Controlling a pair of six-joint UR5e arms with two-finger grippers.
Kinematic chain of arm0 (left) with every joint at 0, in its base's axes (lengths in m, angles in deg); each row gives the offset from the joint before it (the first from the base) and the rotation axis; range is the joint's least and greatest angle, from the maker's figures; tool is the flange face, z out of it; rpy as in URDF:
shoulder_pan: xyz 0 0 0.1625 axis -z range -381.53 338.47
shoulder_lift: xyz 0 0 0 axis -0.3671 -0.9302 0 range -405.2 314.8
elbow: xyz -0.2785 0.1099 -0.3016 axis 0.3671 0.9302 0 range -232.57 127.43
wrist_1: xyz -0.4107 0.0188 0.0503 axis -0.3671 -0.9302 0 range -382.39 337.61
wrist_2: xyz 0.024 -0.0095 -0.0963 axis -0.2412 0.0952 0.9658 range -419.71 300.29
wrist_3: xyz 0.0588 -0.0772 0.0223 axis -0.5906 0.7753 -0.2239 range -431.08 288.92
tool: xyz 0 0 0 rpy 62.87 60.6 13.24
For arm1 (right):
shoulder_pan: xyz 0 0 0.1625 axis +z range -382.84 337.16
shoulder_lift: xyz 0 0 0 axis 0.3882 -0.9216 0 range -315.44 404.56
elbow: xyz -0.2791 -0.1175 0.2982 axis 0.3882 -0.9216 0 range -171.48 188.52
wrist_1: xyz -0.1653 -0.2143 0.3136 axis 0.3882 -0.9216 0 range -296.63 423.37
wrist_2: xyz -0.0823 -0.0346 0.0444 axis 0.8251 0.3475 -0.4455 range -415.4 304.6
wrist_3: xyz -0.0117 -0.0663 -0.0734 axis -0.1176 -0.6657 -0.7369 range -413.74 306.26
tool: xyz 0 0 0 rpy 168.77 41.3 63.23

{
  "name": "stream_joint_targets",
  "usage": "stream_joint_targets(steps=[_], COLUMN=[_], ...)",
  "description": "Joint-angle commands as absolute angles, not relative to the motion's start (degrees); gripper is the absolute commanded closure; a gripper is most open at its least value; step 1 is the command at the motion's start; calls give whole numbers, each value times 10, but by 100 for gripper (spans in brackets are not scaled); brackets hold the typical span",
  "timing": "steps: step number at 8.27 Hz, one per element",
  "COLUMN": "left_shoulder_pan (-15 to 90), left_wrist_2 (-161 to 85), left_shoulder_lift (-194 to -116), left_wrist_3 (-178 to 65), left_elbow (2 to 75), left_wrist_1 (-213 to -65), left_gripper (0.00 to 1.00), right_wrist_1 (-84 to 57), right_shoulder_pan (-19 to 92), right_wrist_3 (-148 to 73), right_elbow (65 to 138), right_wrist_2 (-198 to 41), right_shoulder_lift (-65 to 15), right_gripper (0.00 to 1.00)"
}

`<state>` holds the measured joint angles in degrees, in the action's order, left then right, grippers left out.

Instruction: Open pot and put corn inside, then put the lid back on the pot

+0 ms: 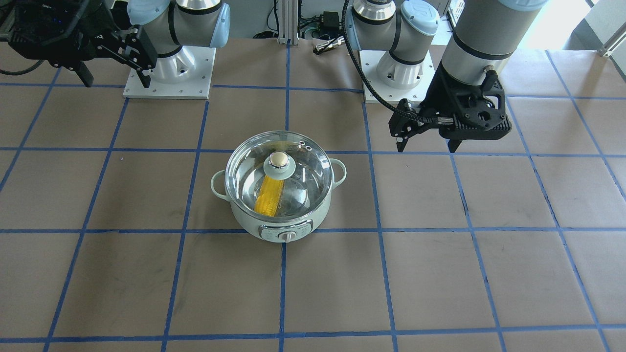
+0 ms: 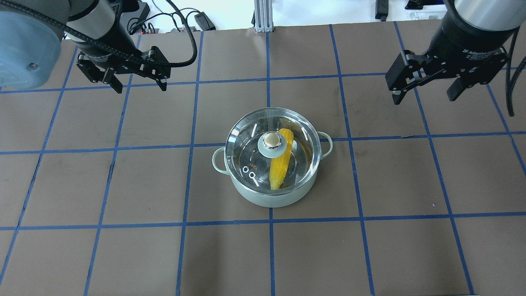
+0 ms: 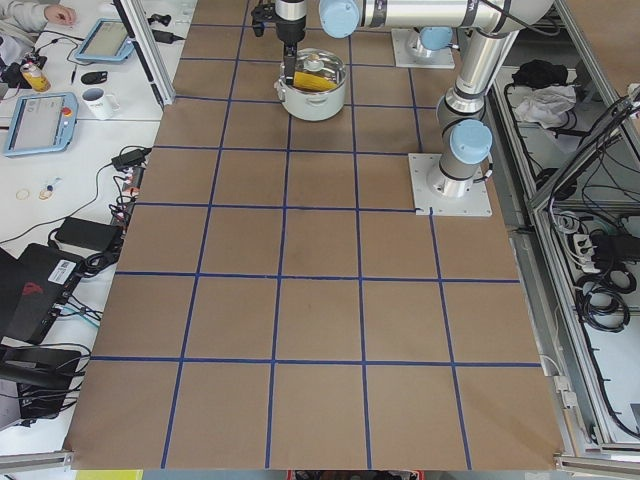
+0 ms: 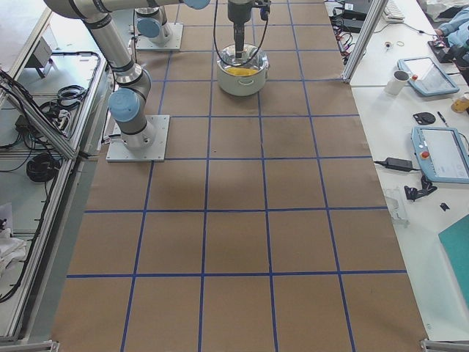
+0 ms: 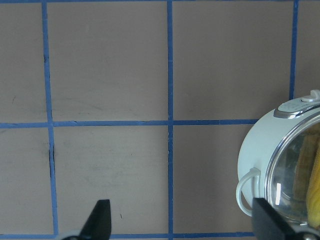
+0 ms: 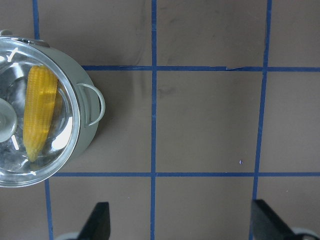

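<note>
The mint-green pot (image 2: 271,198) stands mid-table with its knob panel (image 1: 286,233) facing away from the robot. The glass lid (image 2: 250,144) sits closed on it, beige knob (image 2: 271,140) upright. The yellow corn (image 2: 281,164) lies inside under the glass, and also shows in the front view (image 1: 270,195) and the right wrist view (image 6: 40,110). My left gripper (image 2: 139,87) is open and empty, raised to the pot's far left. My right gripper (image 2: 425,98) is open and empty, raised to its far right. The pot's edge (image 5: 255,150) shows in the left wrist view.
Brown paper with a blue tape grid (image 2: 269,78) covers the table. The two arm bases stand on white plates (image 1: 168,73) (image 1: 396,73) at the robot's side. Cables and plugs (image 2: 197,18) lie beyond the far edge.
</note>
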<state>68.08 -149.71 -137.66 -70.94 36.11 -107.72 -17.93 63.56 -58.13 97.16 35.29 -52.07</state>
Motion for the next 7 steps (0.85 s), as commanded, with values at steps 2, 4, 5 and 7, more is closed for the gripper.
stream_joint_targets(steps=[2,4,5,7], left_shoulder_pan=[681,680,680,680], left_wrist_2=[-1496,-1497,-1497,-1497], left_shoulder_lift=[-1378,-1378,-1379,-1379], left_wrist_3=[-710,-710,-712,-712], left_elbow=[361,361,362,362], left_wrist_1=[-1076,-1076,-1076,-1076], left_gripper=[0,0,0,0], right_wrist_1=[-188,-183,-182,-185], right_shoulder_pan=[636,636,638,638], right_wrist_3=[-613,-612,-606,-608], right_elbow=[971,972,975,976], right_wrist_2=[360,355,352,351], right_shoulder_lift=[-520,-521,-522,-521], right_gripper=[0,0,0,0])
